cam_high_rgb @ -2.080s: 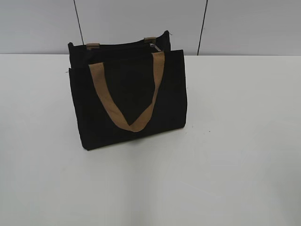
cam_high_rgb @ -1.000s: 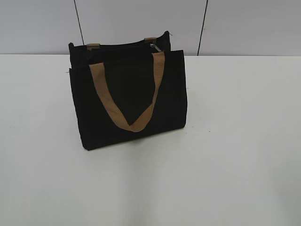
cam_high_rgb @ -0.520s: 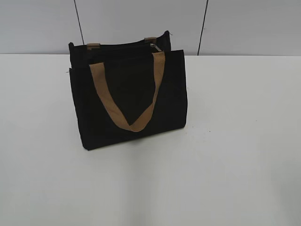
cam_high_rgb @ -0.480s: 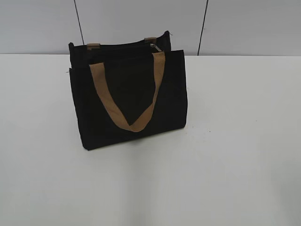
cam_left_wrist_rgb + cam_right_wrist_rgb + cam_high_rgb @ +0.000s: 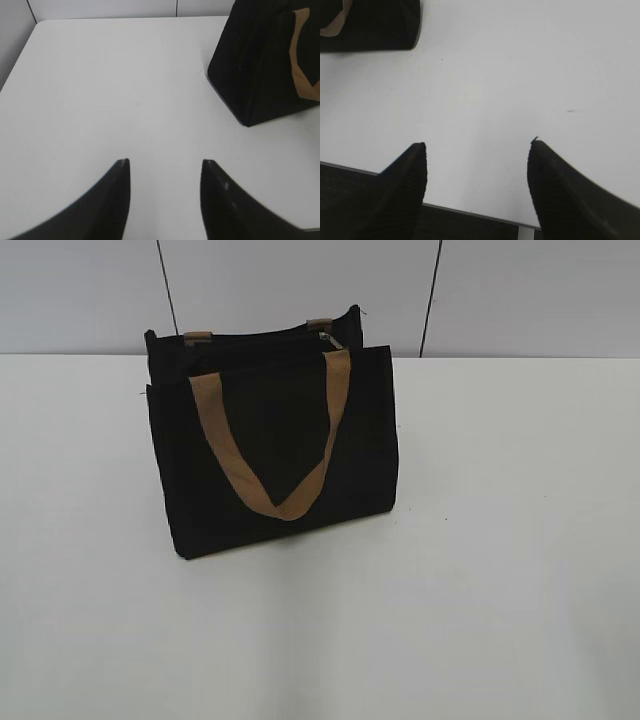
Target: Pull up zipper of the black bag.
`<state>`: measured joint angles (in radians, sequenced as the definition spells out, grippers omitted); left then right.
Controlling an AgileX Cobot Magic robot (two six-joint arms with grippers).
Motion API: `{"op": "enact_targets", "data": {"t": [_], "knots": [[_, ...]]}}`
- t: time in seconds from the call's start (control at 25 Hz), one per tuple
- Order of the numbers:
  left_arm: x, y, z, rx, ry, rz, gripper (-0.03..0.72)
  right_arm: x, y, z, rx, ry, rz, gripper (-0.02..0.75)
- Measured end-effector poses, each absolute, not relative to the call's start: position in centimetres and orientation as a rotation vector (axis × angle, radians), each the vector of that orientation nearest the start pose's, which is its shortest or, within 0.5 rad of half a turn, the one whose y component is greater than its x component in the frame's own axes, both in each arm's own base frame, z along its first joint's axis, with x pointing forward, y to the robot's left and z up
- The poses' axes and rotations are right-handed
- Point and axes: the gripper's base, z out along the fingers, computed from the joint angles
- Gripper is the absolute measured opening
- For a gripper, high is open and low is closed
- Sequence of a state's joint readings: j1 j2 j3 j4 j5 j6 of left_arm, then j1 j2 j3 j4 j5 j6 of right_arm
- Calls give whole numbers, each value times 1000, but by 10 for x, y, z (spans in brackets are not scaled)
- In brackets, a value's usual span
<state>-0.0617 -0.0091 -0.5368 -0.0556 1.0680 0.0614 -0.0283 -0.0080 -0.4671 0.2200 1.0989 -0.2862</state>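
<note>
The black bag (image 5: 270, 450) stands upright on the white table (image 5: 500, 540), left of centre, with one tan strap handle (image 5: 275, 440) drooping in a V over its front. The zipper (image 5: 262, 338) runs along its top edge, with a small silvery pull tab (image 5: 331, 339) at the right end. Neither arm shows in the exterior view. My left gripper (image 5: 165, 162) is open and empty over bare table, the bag (image 5: 265, 60) ahead at its upper right. My right gripper (image 5: 479, 144) is open and empty above the table's near edge, the bag (image 5: 370, 25) far at upper left.
A grey panelled wall (image 5: 300, 290) rises behind the table. The table's front edge (image 5: 470, 212) lies under the right gripper, with dark floor beyond it. The table's left edge and corner (image 5: 30, 35) show in the left wrist view.
</note>
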Motion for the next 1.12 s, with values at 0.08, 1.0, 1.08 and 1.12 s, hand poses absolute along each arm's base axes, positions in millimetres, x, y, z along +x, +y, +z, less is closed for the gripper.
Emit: {"op": "enact_targets", "data": {"t": [0.08,1.0,1.08,1.12], "knots": [[-11,-4,287,128,2001,-66,335,-5,18,267,-280,2068,76,482],[-11,-4,287,128,2001,-66,244,-4,11,266,-157,2093,45,482],[-11,-4,287,128,2001,-66,241,-4,8,265,-101,2100,27,482],[-11,-4,287,128,2001,-66,239,-4,7,265,-84,2102,22,482]]}}
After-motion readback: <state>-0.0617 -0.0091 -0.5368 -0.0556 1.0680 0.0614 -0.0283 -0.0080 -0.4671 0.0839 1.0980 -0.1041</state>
